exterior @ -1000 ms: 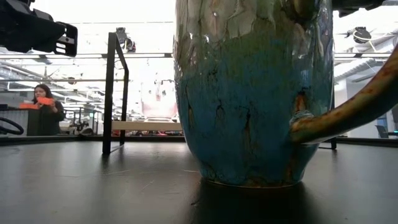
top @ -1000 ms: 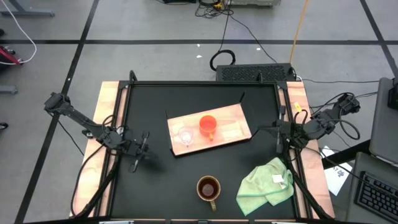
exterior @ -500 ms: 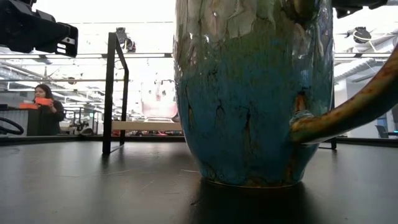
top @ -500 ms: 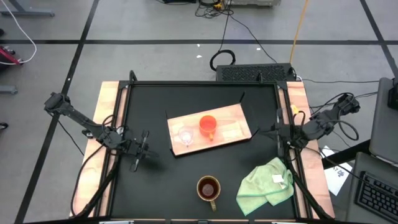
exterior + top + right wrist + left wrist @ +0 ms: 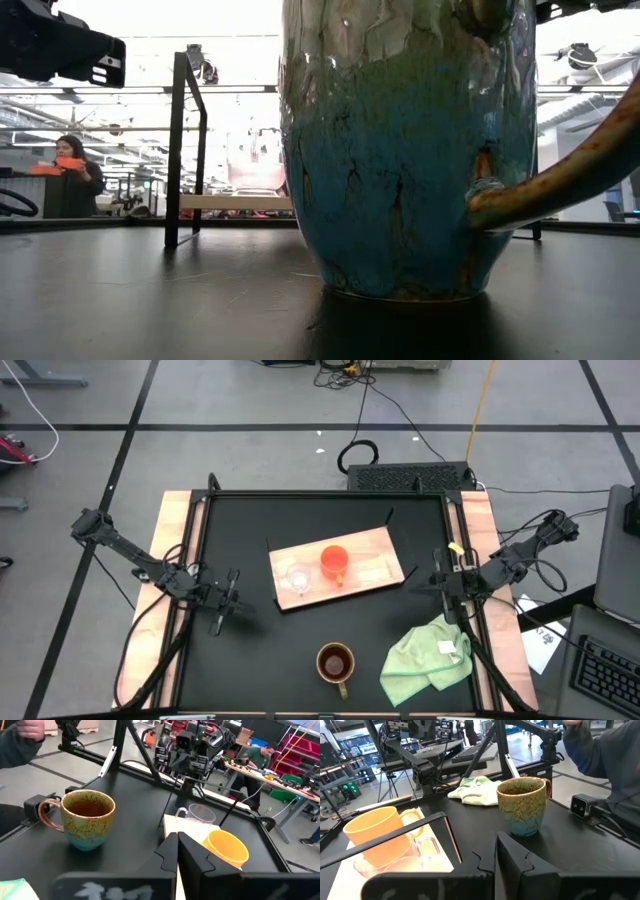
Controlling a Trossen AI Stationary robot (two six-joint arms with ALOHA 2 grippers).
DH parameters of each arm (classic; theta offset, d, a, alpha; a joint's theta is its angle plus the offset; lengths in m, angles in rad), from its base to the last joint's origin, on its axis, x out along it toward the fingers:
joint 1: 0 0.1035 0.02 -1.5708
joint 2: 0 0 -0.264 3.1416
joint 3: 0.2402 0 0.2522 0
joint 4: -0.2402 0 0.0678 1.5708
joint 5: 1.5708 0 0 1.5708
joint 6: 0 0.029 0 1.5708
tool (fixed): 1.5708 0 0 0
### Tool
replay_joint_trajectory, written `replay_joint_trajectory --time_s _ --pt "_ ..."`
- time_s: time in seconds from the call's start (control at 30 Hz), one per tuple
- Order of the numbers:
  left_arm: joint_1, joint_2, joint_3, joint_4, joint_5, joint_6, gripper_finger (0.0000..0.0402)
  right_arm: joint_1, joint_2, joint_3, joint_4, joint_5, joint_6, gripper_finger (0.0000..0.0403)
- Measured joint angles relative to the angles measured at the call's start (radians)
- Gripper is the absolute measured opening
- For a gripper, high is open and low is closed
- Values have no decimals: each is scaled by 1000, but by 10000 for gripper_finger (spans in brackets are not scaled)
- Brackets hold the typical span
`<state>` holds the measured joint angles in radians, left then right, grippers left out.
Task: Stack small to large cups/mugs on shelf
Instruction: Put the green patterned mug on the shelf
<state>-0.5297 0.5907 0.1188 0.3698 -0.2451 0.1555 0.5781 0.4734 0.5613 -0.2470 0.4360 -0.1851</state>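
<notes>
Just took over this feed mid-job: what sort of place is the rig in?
Probably a robotics lab or workshop: bare concrete floor with loose cables, red parts bins behind a cluttered workbench, more framed rigs beyond the table.

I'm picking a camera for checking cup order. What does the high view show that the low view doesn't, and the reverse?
Only the high view shows the orange cup on the wooden board, the green cloth, and both grippers, left and right, near the table's sides. Only the low view shows a person in the room behind. Both show the clear glass cup on the board and the brown mug, off the board.
</notes>
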Motion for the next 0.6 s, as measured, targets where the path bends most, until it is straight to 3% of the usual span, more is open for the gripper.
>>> replay_joint_trajectory --time_s 0.33,0.6 --pt "0 0 0 0 0 2 19 0 79 -1 15 0 42 0" --pt "0 0 0 0 1 20 19 0 261 33 252 -50 44 27"
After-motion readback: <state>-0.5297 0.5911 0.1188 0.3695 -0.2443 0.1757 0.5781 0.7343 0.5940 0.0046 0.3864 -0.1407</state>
